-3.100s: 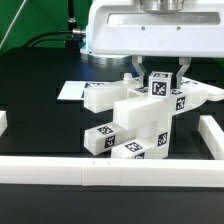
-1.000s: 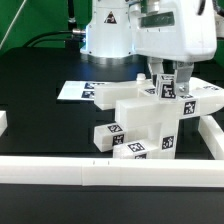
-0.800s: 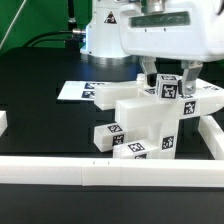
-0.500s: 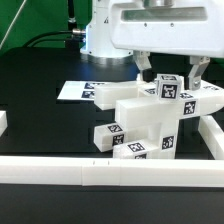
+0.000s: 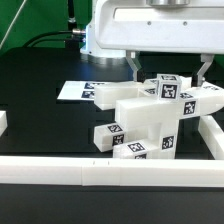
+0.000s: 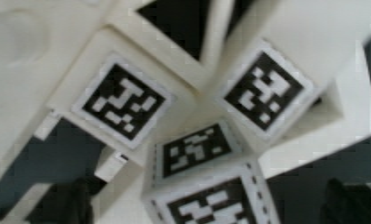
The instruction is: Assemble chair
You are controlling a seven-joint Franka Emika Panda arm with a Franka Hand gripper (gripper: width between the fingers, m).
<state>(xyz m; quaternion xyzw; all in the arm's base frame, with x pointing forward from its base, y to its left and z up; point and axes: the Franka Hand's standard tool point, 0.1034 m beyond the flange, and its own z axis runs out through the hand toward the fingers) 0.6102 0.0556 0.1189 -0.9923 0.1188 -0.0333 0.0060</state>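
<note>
Two fingers (image 5: 133, 66) spread wide, holding nothing, over the chair (image 5: 140, 115); wrist view blurred, cropped.

There is one chair (image 5: 140, 118), joined into a single body, and one marker board (image 5: 68, 91). Three rails show in the exterior view: a front rail (image 5: 50, 170), a side rail (image 5: 3, 122) at that view's left and another side rail (image 5: 212, 137) at its right. There is one gripper (image 5: 170, 72) with two fingers (image 5: 134, 67), and the wrist view shows four tags (image 6: 123, 100) on the chair.
</note>
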